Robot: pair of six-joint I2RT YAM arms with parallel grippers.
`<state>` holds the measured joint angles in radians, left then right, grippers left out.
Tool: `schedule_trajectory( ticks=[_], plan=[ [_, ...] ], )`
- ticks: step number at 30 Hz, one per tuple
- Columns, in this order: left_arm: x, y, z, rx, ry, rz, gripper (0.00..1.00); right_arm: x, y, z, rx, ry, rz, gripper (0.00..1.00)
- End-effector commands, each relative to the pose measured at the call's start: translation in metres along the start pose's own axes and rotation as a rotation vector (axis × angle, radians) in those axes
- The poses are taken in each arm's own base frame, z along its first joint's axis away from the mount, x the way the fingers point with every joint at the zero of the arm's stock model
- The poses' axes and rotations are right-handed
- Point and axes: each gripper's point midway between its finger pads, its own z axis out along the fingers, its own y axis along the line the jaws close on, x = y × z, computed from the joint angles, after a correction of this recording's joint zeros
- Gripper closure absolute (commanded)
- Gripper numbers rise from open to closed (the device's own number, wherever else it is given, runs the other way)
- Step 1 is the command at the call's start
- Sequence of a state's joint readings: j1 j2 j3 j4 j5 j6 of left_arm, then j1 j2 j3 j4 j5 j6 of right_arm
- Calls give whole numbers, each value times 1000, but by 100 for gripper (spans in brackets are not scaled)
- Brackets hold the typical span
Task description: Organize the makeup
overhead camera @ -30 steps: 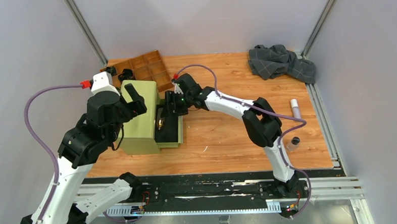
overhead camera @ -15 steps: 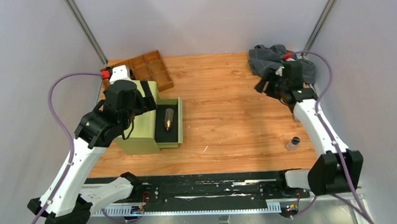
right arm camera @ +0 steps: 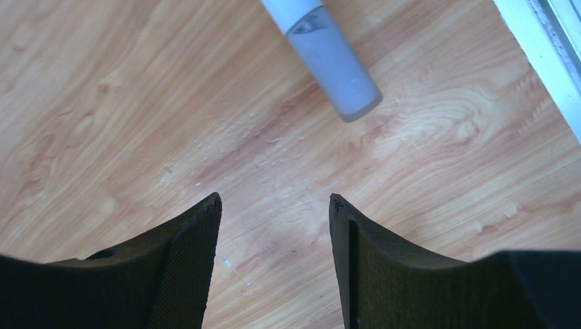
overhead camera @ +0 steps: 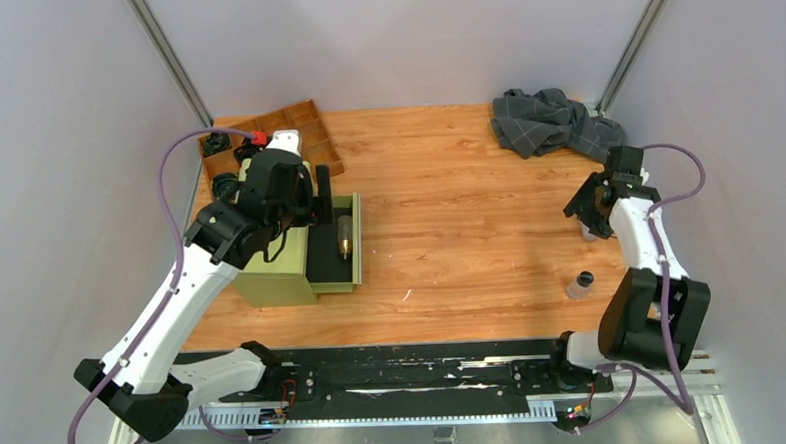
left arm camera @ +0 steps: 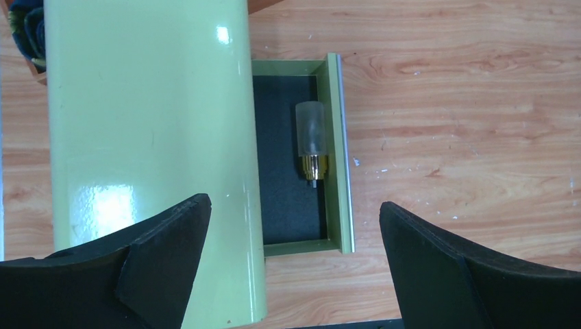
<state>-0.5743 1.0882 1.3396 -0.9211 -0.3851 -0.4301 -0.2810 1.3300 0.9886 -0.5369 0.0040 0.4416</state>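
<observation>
Gold collar on frosted tube (left arm camera: 312, 140) in green drawer (left arm camera: 339, 151) resolved by left wrist and top external views; left gripper (left arm camera: 294, 205) spread wide, empty. White-grey tube (right arm camera: 329, 62) caught before right gripper (right arm camera: 275, 199) (parted, empty).

Crumpled grey cloth (overhead camera: 550, 120) lies well apart from green box (overhead camera: 279, 272) and tray (overhead camera: 300, 121).

The tube (right arm camera: 327, 58) runs off the picture's top edge.

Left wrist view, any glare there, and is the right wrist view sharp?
Left wrist view: white glare patches on the glossy pale green cabinet; the frosted gold-collared tube in its open drawer is sharp. Right wrist view: the pale grey tube is crisp, no glare.
</observation>
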Motion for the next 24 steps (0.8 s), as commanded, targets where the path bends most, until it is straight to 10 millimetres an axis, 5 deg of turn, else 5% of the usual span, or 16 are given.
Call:
schedule_trajectory(
  ticks=[1,10,17,24],
  plan=[
    [-7,-10,4,53,-4,57,2,-10,-22,10,148,25,-9,41],
    [-9,-18,16,58,5,71,2,-55,-8,43,118,41,-252,40],
    [-13,-20,22,50,10,86,2,-43,-23,82,186,168,-367,33],
    [-9,-25,32,56,41,114,2,-25,-35,103,206,292,-434,36]
  ],
)
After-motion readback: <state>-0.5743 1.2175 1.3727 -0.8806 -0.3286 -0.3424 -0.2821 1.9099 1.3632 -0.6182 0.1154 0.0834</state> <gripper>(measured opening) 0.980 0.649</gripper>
